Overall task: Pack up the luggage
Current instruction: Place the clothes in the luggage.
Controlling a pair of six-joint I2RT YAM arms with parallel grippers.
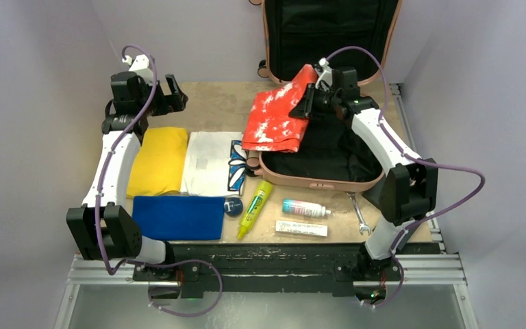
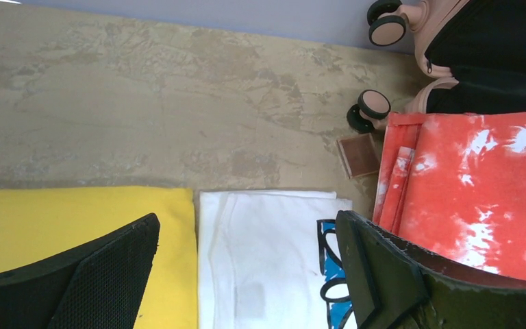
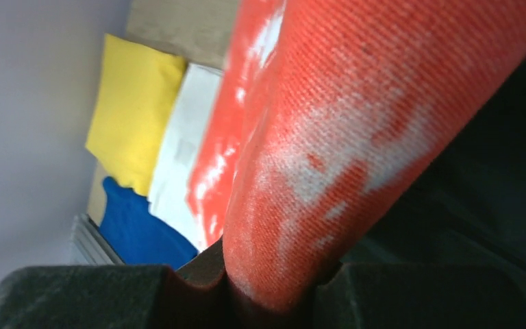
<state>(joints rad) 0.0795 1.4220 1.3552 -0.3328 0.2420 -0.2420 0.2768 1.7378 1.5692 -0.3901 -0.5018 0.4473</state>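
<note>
- Nearest my bases lie a folded blue cloth (image 1: 178,217), a yellow-green tube (image 1: 255,208), a small spray bottle (image 1: 305,208), a flat white box (image 1: 301,228) and a metal wrench (image 1: 358,212).
- Behind them, a folded yellow cloth (image 1: 157,161) and a white printed shirt (image 1: 212,163) sit side by side.
- The salmon-pink hard-shell luggage (image 1: 315,184) lies open at the table's far right, its lid standing against the back wall.
- My right gripper (image 3: 253,291) is clamped on a red-and-white tie-dye cloth (image 1: 274,120), which drapes over the luggage's left rim.
- My left gripper (image 1: 177,94) hangs over the bare wooden tabletop (image 1: 219,103) at the far left, fingers spread apart.
</note>
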